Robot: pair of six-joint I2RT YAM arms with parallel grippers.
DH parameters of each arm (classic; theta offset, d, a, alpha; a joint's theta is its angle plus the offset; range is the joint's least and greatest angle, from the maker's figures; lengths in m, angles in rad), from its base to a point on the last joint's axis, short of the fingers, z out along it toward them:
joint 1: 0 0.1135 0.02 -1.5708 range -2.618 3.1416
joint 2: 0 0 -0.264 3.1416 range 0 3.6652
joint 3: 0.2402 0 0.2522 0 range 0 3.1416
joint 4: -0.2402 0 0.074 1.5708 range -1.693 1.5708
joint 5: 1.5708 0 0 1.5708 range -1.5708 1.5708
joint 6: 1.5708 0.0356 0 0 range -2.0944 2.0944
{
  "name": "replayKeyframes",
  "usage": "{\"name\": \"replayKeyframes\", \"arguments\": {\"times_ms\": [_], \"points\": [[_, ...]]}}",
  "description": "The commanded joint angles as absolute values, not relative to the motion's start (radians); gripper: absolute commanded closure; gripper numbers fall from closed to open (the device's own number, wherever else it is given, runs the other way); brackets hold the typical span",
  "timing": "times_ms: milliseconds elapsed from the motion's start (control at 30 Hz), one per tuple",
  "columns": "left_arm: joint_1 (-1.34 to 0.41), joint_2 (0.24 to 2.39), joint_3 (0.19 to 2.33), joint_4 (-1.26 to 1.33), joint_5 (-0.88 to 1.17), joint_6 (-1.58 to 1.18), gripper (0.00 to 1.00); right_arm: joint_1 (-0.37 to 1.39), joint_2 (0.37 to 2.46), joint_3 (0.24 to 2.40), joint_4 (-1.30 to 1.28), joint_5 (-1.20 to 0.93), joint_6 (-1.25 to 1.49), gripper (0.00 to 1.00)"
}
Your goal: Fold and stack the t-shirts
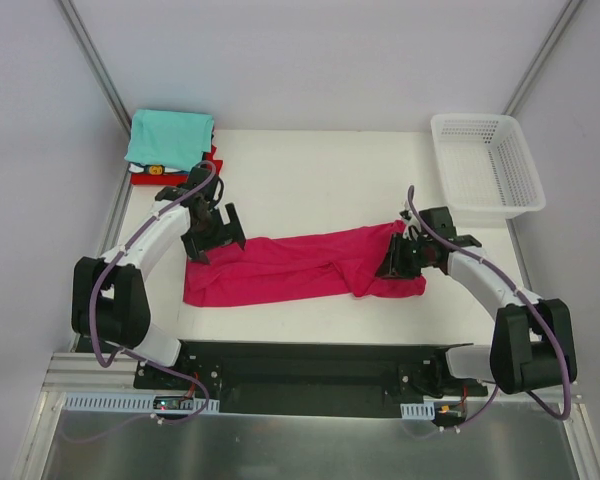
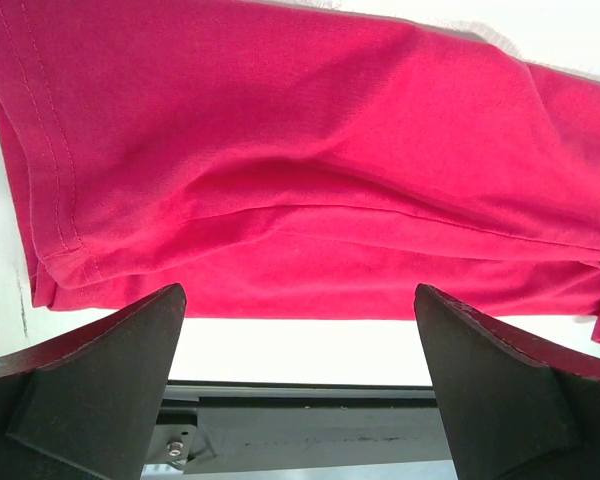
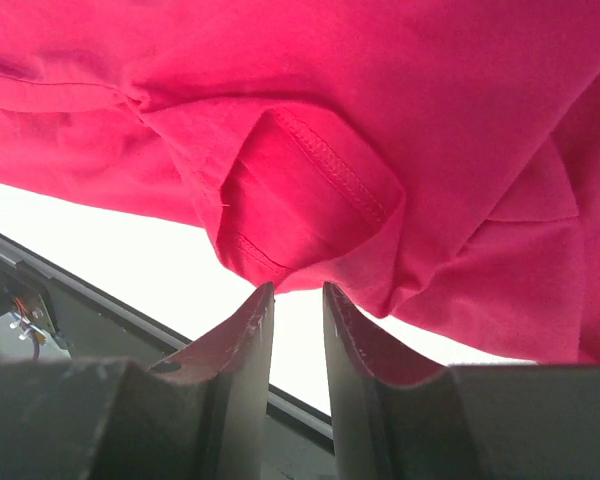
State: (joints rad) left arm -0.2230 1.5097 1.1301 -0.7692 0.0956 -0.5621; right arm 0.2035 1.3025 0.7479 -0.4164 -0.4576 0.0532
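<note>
Two arms bracketed the magenta-pink t-shirt, which lay as a long rumpled band across the near half of the table, its left end fairly flat and its right end bunched up. On my left wrist feed, the left gripper hung over the shirt's hemmed left end with its fingers spread wide, gripping nothing. The right gripper sat at the bunched right end, its fingers drawn close with only a slim gap. White tabletop showed through that gap and I saw no cloth in it; a stitched sleeve fold hung just beyond the tips. In the far left corner the teal t-shirt topped a folded stack, with a red t-shirt under it. The white mesh basket stood at the far right — well apart from the cloth.
</note>
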Motion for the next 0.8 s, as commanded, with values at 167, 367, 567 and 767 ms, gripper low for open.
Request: {"name": "replayKeyframes", "arguments": {"times_ms": [167,367,567,767], "points": [[-0.230,1.462,1.109,-0.796,0.077,-0.560,0.01,0.172,1.319,0.770,-0.408,-0.425,0.068,0.69],[-0.230,1.470,1.114,-0.796,0.077,-0.558,0.01,0.132,1.371,0.804,-0.413,-0.400,0.041,0.69],[-0.230,1.474,1.118,-0.796,0.074,-0.551,0.01,0.094,1.436,0.784,-0.359,-0.420,0.035,0.69],[-0.229,1.477,1.124,-0.801,0.064,-0.545,0.01,0.091,1.489,0.765,-0.304,-0.474,0.057,0.68]]}}
